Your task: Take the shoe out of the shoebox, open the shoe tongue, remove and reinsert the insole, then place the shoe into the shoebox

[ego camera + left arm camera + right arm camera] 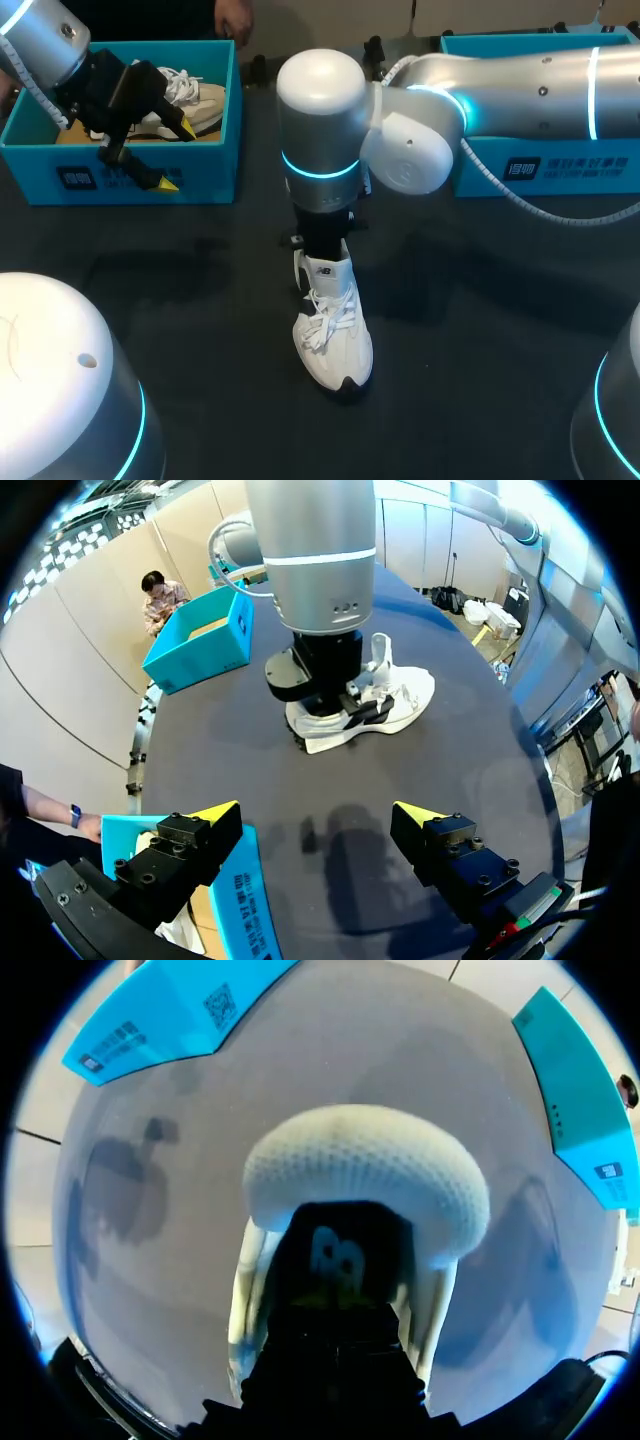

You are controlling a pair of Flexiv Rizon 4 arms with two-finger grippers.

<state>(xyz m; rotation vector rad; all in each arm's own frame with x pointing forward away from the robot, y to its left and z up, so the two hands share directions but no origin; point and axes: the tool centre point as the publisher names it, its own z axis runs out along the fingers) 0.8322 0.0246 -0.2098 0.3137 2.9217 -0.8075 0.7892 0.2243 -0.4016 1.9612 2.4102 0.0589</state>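
The left gripper stands wide open with nothing between its yellow tips. It hangs over the near wall of the left shoebox, at the far left of the table.

The right gripper points straight down into the opening of a white shoe. Its dark body blocks the opening in the right wrist view, but it is closed, not spread.

There are two shoes. The white one with the right gripper in it stands on its sole in the middle of the table, outside both boxes, with its toe toward the near side and its laces loose. The second shoe, pale with white laces, lies inside the left shoebox, just beyond the left gripper.

There are two blue shoeboxes. The right shoebox sits at the far right, and the right arm passes over it.
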